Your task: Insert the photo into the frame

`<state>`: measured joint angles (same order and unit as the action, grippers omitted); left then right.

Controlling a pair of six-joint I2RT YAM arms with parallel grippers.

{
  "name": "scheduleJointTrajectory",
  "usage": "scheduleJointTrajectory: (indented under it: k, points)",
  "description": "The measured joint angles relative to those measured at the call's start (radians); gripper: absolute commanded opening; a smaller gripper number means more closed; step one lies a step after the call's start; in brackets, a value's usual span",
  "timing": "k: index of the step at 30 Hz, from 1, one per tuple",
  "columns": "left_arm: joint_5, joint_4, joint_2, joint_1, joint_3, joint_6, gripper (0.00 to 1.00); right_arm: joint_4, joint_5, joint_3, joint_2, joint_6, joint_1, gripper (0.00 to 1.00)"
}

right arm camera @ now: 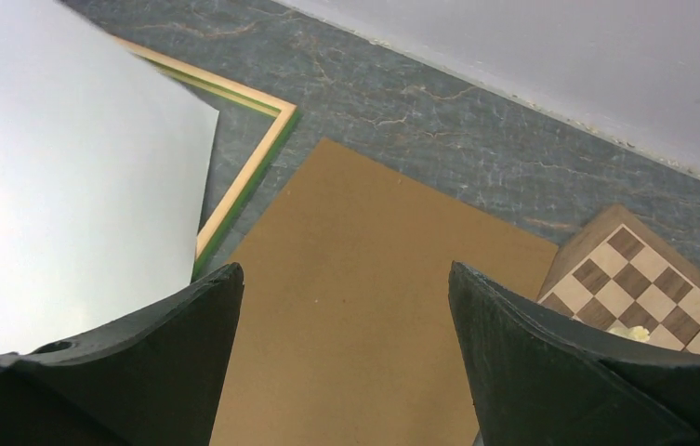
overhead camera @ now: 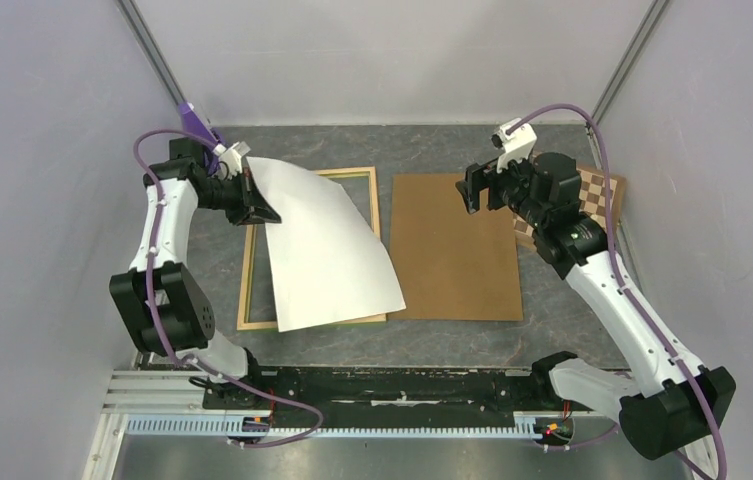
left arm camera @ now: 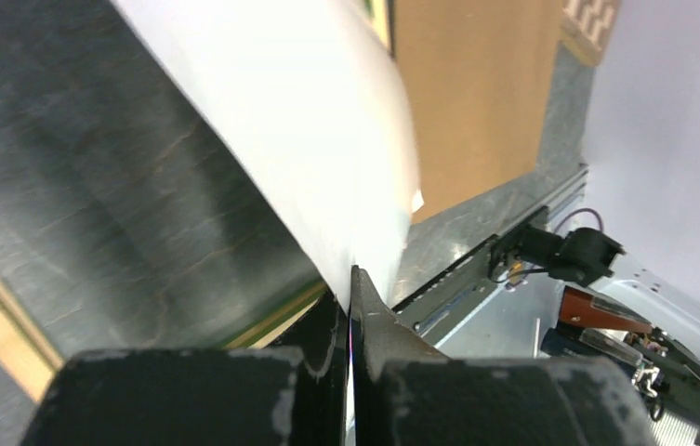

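Seeing one grey counter (overhead camera: 432,140) and two arms. Bending left arm at the elbow, reaching in from the left; stretching right arm forward, wrist hovering over the far edge of one brown panel (overhead camera: 457,250). Counting one photo (overhead camera: 327,250), white back up, curling, draping across the right part of one frame (overhead camera: 248,290) lying flat beside the panel. Spotting one chessboard (overhead camera: 602,195) partly under the right arm. Clamping left end effector (left arm camera: 350,307) on the photo's raised edge; holding right end effector (right arm camera: 346,279) apart, gripping nothing.
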<state>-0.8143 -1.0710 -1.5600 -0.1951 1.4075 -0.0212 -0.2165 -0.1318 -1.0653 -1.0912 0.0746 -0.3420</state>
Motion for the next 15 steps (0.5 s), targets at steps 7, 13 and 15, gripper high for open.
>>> scheduleJointTrajectory:
  k: [7,13,15]
  points:
    - [0.109,-0.038,-0.115,-0.031,0.018,-0.080,0.02,0.039,-0.032,0.052,-0.002,-0.013,0.000,0.84]
    - [0.198,-0.051,-0.220,-0.041,0.061,-0.132,0.02,0.043,-0.053,0.087,-0.019,-0.015,-0.001,0.84]
    - [0.229,-0.055,-0.241,-0.044,0.074,-0.142,0.02,0.045,-0.055,0.093,-0.023,-0.015,-0.001,0.84]
